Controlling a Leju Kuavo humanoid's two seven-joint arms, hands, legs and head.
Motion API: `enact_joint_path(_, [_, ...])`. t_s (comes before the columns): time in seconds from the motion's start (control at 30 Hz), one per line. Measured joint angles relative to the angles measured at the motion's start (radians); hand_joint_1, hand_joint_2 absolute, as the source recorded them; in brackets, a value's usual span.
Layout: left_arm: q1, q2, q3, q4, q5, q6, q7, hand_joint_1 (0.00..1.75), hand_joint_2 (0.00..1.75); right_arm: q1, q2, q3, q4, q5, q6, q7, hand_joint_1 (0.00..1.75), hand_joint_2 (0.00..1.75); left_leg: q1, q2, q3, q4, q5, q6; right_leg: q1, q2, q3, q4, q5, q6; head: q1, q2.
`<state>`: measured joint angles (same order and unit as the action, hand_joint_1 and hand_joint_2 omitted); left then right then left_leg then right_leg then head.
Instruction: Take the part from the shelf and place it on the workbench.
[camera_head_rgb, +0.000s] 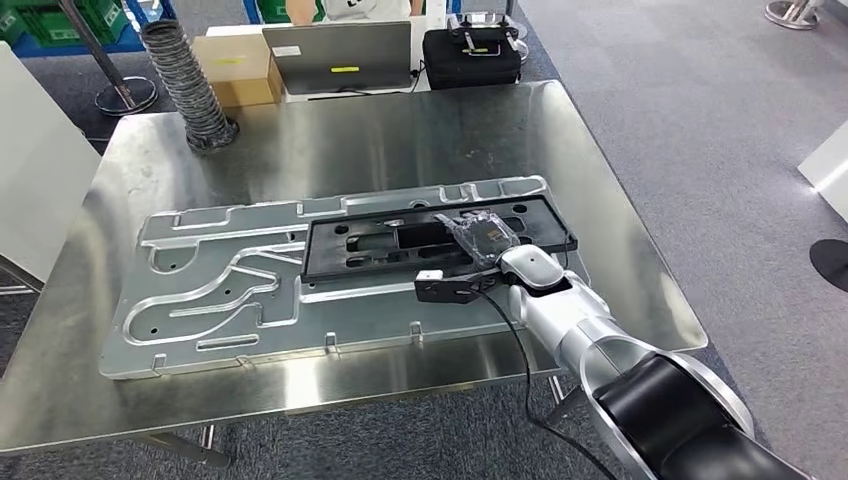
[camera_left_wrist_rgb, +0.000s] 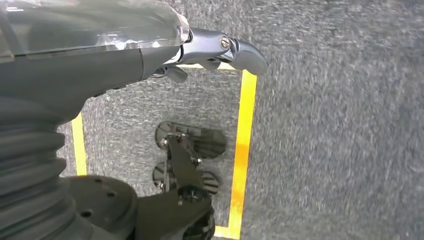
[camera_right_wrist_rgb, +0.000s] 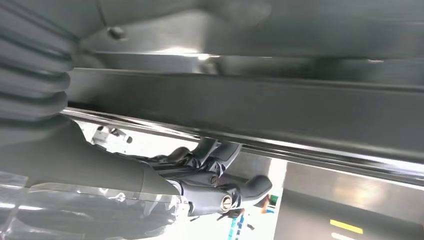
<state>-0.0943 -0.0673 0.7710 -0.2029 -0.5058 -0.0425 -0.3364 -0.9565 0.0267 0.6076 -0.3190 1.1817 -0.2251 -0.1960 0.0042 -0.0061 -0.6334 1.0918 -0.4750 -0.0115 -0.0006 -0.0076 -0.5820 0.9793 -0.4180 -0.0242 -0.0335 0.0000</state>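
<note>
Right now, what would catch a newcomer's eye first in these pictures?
The big silver machined plate lying across the steel workbench, with a black part on top of it. The right hand rests on that part's right end. A ribbed grey hose stands at the bench's far left corner.

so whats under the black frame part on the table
The black frame part lies on a large silver machined plate, which rests on the steel workbench. The right hand covers the frame's right portion, hiding what is beneath there.
</note>
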Motion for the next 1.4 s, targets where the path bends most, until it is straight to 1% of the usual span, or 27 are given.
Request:
enact_joint_path(0.07, [0.001, 0.000, 0.000, 0.000, -0.001, 0.001, 0.000, 0.00, 0.00, 0.006, -0.001, -0.002, 0.001, 0.002, -0.022, -0.012, 0.00, 0.00, 0.004, 0.000, -0.057, 0.130, -0.065, -0.008, 0.000, -0.001, -0.001, -0.002, 0.002, -0.003, 0.000, 0.000])
enact_joint_path(0.1, [0.002, 0.001, 0.000, 0.000, -0.002, 0.002, 0.000, 0.00, 0.00, 0.010, -0.001, -0.003, 0.001, 0.004, -0.041, -0.020, 0.00, 0.00, 0.007, 0.000, -0.081, 0.182, -0.084, -0.012, 0.000, -0.001, -0.002, -0.001, 0.002, -0.003, 0.000, 0.000])
enact_joint_path(0.13, [0.003, 0.002, 0.000, 0.000, -0.004, 0.002, 0.000, 0.00, 0.00, 0.015, -0.001, -0.005, 0.001, 0.008, -0.067, -0.030, 0.00, 0.00, 0.009, 0.000, -0.090, 0.202, -0.084, -0.016, -0.001, 0.000, -0.003, 0.001, 0.001, -0.002, 0.000, 0.000])
enact_joint_path(0.17, [0.003, 0.002, 0.000, 0.000, -0.006, 0.003, 0.000, 0.00, 0.00, 0.019, -0.001, -0.006, 0.000, 0.015, -0.098, -0.040, 0.00, 0.00, 0.012, 0.001, -0.078, 0.181, -0.065, -0.019, -0.003, 0.000, -0.003, 0.003, 0.000, 0.000, 0.000, 0.000])
enact_joint_path(0.23, [0.003, 0.004, 0.000, 0.000, -0.008, 0.003, 0.001, 0.00, 0.00, 0.022, 0.000, -0.008, -0.008, 0.032, -0.172, -0.062, 0.00, 0.00, 0.018, 0.003, -0.012, 0.049, 0.000, -0.023, -0.006, 0.001, -0.003, 0.013, -0.006, 0.008, 0.000, 0.000])
enact_joint_path(0.3, [0.003, 0.005, 0.000, 0.000, -0.010, 0.003, 0.001, 0.00, 0.00, 0.023, 0.003, -0.010, -0.030, 0.047, -0.259, -0.095, 0.00, 0.00, 0.018, 0.004, 0.039, -0.055, 0.034, -0.016, -0.003, 0.003, -0.009, 0.026, -0.013, 0.019, 0.000, 0.000])
enact_joint_path(0.37, [0.005, 0.005, 0.000, 0.000, -0.010, 0.003, 0.001, 0.00, 0.00, 0.026, 0.006, -0.013, -0.058, 0.054, -0.327, -0.129, 0.00, 0.00, 0.014, 0.003, 0.046, -0.072, 0.034, -0.002, 0.000, 0.004, -0.014, 0.031, -0.013, 0.029, 0.000, 0.000])
enact_joint_path(0.43, [0.006, 0.005, 0.000, 0.000, -0.010, 0.003, 0.001, 0.00, 0.00, 0.028, 0.007, -0.014, -0.079, 0.056, -0.349, -0.144, 0.00, 0.00, 0.016, 0.002, 0.045, -0.075, 0.038, 0.011, -0.003, 0.005, -0.015, 0.034, -0.018, 0.038, 0.000, 0.000])
enact_joint_path(0.5, [0.005, 0.005, 0.000, 0.000, -0.010, 0.003, 0.001, 0.00, 0.00, 0.029, 0.007, -0.016, -0.092, 0.056, -0.351, -0.146, 0.00, 0.00, 0.018, 0.002, 0.046, -0.081, 0.043, 0.021, -0.005, 0.005, -0.026, 0.060, -0.039, 0.046, 0.000, 0.000])
enact_joint_path(0.53, [0.005, 0.005, 0.000, 0.000, -0.010, 0.003, 0.000, 0.00, 0.00, 0.030, 0.007, -0.018, -0.097, 0.055, -0.353, -0.147, 0.00, 0.00, 0.018, 0.002, 0.045, -0.081, 0.044, 0.024, -0.006, 0.005, -0.043, 0.099, -0.062, 0.049, 0.000, 0.000])
enact_joint_path(0.6, [0.005, 0.005, 0.000, 0.000, -0.010, 0.003, 0.000, 0.00, 0.00, 0.038, 0.007, -0.024, -0.112, 0.046, -0.371, -0.164, 0.00, 0.00, 0.017, 0.001, 0.043, -0.081, 0.044, 0.027, -0.007, 0.005, -0.104, 0.227, -0.123, 0.054, 0.000, 0.000])
enact_joint_path(0.63, [0.006, 0.005, 0.001, 0.000, -0.010, 0.003, 0.000, 0.00, 0.00, 0.047, 0.007, -0.029, -0.124, 0.036, -0.386, -0.182, 0.00, 0.00, 0.016, 0.001, 0.042, -0.081, 0.044, 0.028, -0.008, 0.005, -0.133, 0.286, -0.143, 0.056, 0.000, 0.000])
enact_joint_path(0.67, [0.007, 0.005, 0.001, 0.000, -0.010, 0.003, 0.000, 0.00, 0.00, 0.060, 0.006, -0.036, -0.142, 0.021, -0.403, -0.205, 0.00, 0.00, 0.015, 0.000, 0.042, -0.080, 0.044, 0.029, -0.008, 0.005, -0.149, 0.316, -0.144, 0.055, 0.000, 0.000])
enact_joint_path(0.7, [0.007, 0.005, 0.002, 0.000, -0.009, 0.003, 0.000, 0.00, 0.00, 0.074, 0.004, -0.044, -0.168, 0.002, -0.416, -0.230, 0.00, 0.00, 0.015, -0.001, 0.042, -0.080, 0.044, 0.028, -0.007, 0.005, -0.146, 0.306, -0.127, 0.053, 0.000, 0.000])
enact_joint_path(0.73, [0.007, 0.005, 0.003, 0.000, -0.008, 0.003, 0.000, 0.00, 0.00, 0.090, 0.001, -0.054, -0.203, -0.021, -0.424, -0.254, 0.00, 0.00, 0.014, -0.001, 0.043, -0.080, 0.043, 0.028, -0.006, 0.006, -0.124, 0.256, -0.095, 0.048, 0.000, 0.000])
enact_joint_path(0.77, [0.007, 0.005, 0.004, 0.000, -0.005, 0.002, -0.001, 0.00, 0.00, 0.110, -0.007, -0.066, -0.253, -0.054, -0.427, -0.279, 0.00, 0.00, 0.014, -0.002, 0.044, -0.080, 0.042, 0.027, -0.004, 0.006, -0.090, 0.181, -0.058, 0.041, 0.000, 0.000])
enact_joint_path(0.83, [0.008, 0.004, 0.007, 0.000, 0.002, 0.000, -0.004, 0.00, 0.00, 0.158, -0.025, -0.095, -0.374, -0.138, -0.425, -0.328, 0.00, 0.00, 0.010, -0.002, 0.044, -0.079, 0.040, 0.021, 0.003, 0.005, -0.034, 0.061, -0.016, 0.028, 0.000, 0.000])
enact_joint_path(0.9, [0.012, 0.003, 0.014, 0.000, 0.009, -0.001, -0.009, 0.00, 0.00, 0.221, -0.047, -0.131, -0.506, -0.228, -0.425, -0.373, 0.00, 0.00, 0.009, -0.002, 0.043, -0.080, 0.039, 0.013, 0.009, 0.004, -0.020, 0.030, -0.014, 0.023, 0.000, 0.000])
enact_joint_path(1.0, [0.024, 0.004, 0.031, 0.000, 0.023, -0.007, -0.024, 0.00, 0.00, 0.335, -0.091, -0.208, -0.730, -0.312, -0.444, -0.407, 0.00, 0.00, 0.009, -0.001, 0.042, -0.066, 0.023, -0.001, 0.003, 0.000, -0.010, 0.014, -0.010, 0.012, 0.000, 0.000])
enact_joint_path(1.07, [0.031, 0.004, 0.045, 0.000, 0.037, -0.015, -0.037, 0.00, 0.00, 0.421, -0.117, -0.298, -0.881, -0.308, -0.458, -0.418, 0.00, 0.00, 0.010, 0.001, 0.009, 0.018, -0.031, -0.008, -0.002, -0.005, 0.000, 0.003, -0.007, 0.004, 0.000, 0.000])
enact_joint_path(1.13, [0.037, 0.004, 0.059, 0.000, 0.047, -0.023, -0.049, 0.00, 0.00, 0.518, -0.130, -0.420, -1.008, -0.291, -0.460, -0.442, 0.00, 0.00, 0.012, 0.002, -0.047, 0.147, -0.092, -0.013, -0.001, -0.007, 0.003, 0.003, -0.010, 0.000, 0.000, 0.000])
enact_joint_path(1.17, [0.039, 0.004, 0.066, 0.000, 0.051, -0.026, -0.054, 0.00, 0.00, 0.569, -0.132, -0.490, -1.062, -0.297, -0.460, -0.457, 0.00, 0.00, 0.013, 0.002, -0.064, 0.186, -0.103, -0.015, -0.001, -0.008, 0.004, 0.003, -0.012, 0.001, 0.000, 0.000])
enact_joint_path(1.2, [0.041, 0.004, 0.072, 0.000, 0.053, -0.028, -0.057, 0.00, 0.00, 0.619, -0.134, -0.563, -1.107, -0.315, -0.460, -0.470, 0.00, 0.00, 0.014, 0.002, -0.064, 0.188, -0.094, -0.016, -0.001, -0.008, 0.005, 0.005, -0.014, 0.004, 0.000, 0.000])
enact_joint_path(1.23, [0.043, 0.004, 0.077, 0.000, 0.054, -0.029, -0.058, 0.00, 0.00, 0.668, -0.135, -0.636, -1.145, -0.339, -0.460, -0.479, 0.00, 0.00, 0.016, 0.002, -0.044, 0.152, -0.069, -0.017, -0.002, -0.008, 0.006, 0.007, -0.017, 0.007, 0.000, 0.000])
enact_joint_path(1.3, [0.044, 0.003, 0.085, 0.000, 0.055, -0.028, -0.059, 0.00, 0.00, 0.760, -0.137, -0.781, -1.207, -0.383, -0.460, -0.486, 0.00, 0.00, 0.018, 0.000, 0.025, 0.020, -0.011, -0.015, -0.002, -0.008, 0.007, 0.016, -0.025, 0.017, 0.000, 0.000])
enact_joint_path(1.33, [0.044, 0.002, 0.089, 0.000, 0.055, -0.027, -0.060, 0.00, 0.00, 0.802, -0.137, -0.849, -1.231, -0.395, -0.460, -0.487, 0.00, 0.00, 0.018, -0.001, 0.051, -0.031, 0.003, -0.010, -0.001, -0.008, 0.006, 0.023, -0.030, 0.022, 0.000, 0.000])
enact_joint_path(1.4, [0.045, 0.001, 0.097, 0.000, 0.056, -0.026, -0.063, 0.00, 0.00, 0.874, -0.135, -0.964, -1.258, -0.398, -0.460, -0.487, 0.00, 0.00, 0.016, -0.002, 0.071, -0.068, 0.001, 0.002, 0.003, -0.007, 0.003, 0.029, -0.033, 0.031, 0.000, 0.000])
